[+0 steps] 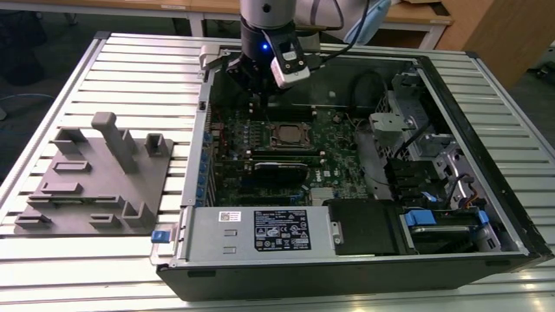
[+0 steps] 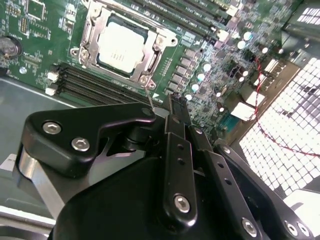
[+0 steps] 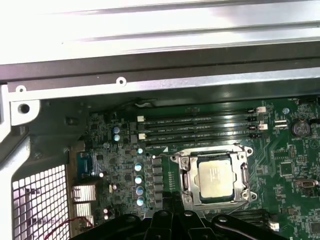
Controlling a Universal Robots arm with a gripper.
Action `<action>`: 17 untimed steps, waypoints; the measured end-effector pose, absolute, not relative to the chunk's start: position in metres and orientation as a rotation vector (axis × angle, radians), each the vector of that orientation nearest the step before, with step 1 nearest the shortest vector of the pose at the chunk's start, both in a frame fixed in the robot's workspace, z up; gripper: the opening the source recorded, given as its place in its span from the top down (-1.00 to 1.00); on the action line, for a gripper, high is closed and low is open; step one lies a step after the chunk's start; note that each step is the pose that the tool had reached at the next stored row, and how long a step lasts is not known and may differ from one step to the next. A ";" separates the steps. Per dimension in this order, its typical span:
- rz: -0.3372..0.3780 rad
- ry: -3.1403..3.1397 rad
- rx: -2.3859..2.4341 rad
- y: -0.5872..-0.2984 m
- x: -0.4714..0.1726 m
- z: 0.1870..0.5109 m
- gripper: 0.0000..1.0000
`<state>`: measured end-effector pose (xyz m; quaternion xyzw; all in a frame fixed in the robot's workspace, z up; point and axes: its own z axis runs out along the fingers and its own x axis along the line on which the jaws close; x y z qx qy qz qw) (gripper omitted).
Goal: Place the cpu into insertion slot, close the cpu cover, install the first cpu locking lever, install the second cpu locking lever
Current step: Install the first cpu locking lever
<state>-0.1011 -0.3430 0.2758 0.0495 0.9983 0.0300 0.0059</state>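
Observation:
The cpu [image 2: 121, 46] [image 3: 218, 176], a pale silvery square, sits in the insertion slot [image 1: 290, 135] on the green board. The cpu cover [image 2: 88, 30] [image 3: 188, 172] lies flat as a silver frame around it. In the exterior view my gripper [image 1: 260, 97] hangs inside the case, just beyond the socket's far corner on the exterior view's left. Its black fingers [image 2: 173, 107] [image 3: 165, 201] are pressed together with nothing visible between them. A thin metal rod [image 2: 149, 96] rises from the socket corner close beside the fingertips; I cannot tell whether it touches them.
The open computer case [image 1: 472, 97] walls in the board. Long black memory slots [image 3: 200, 127] run beside the socket, and a black card [image 1: 279, 170] lies nearer. A power supply [image 1: 260, 231] and cables [image 1: 407, 140] fill the near and right parts. A grey fixture plate [image 1: 95, 175] sits outside.

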 end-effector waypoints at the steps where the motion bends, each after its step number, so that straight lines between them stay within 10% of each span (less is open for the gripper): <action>1: 0.096 3.125 0.155 -0.343 -0.102 0.275 0.80; 17: 0.157 3.124 0.155 -0.345 -0.111 0.271 0.80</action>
